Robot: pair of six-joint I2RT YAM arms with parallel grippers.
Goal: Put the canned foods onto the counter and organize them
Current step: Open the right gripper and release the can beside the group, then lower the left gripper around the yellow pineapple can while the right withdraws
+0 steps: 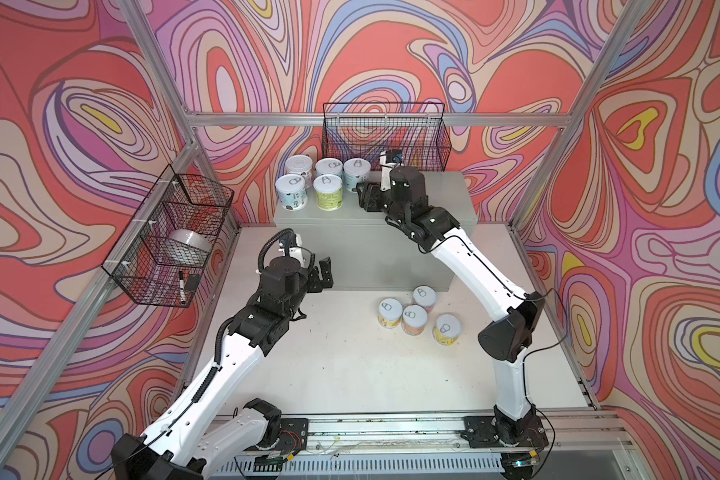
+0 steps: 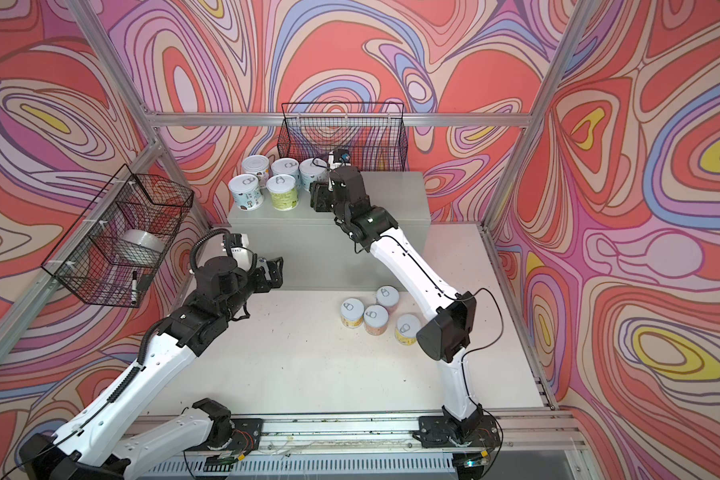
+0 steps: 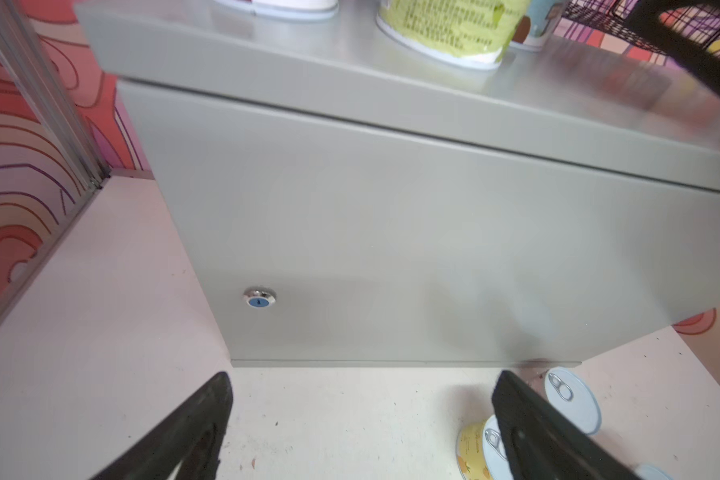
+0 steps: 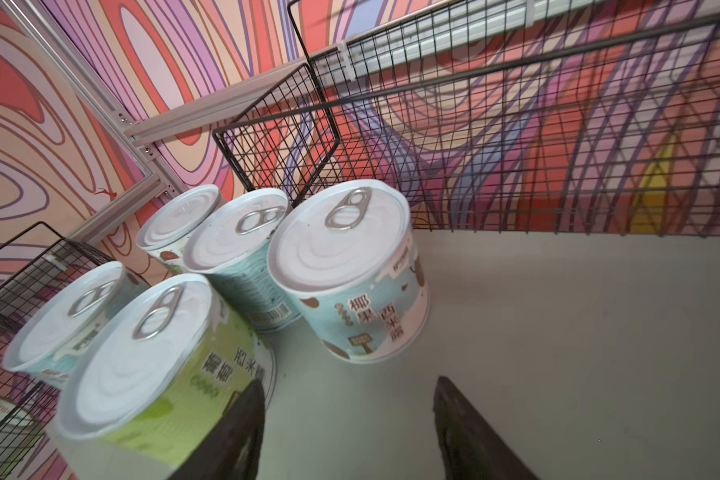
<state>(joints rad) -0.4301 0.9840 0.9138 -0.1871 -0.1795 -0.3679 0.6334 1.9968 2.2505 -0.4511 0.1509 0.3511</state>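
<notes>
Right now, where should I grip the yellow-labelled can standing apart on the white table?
Across the curved side wall of the yellow-labelled cylindrical metal can, coming from above: it stands upright, lid up, slightly apart from three neighbours, so both sides look reachable.

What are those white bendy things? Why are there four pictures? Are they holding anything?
Those are two robot arms, each ending in a two-fingered pincer called a gripper. Two pictures look down from above on the whole scene. The other two come from little cameras on the arms' wrists, so you see black fingertips at the edge. Five cans stand on the grey counter, and four more cans stand on the white table. The left gripper and the right gripper are both open and hold nothing.
</notes>
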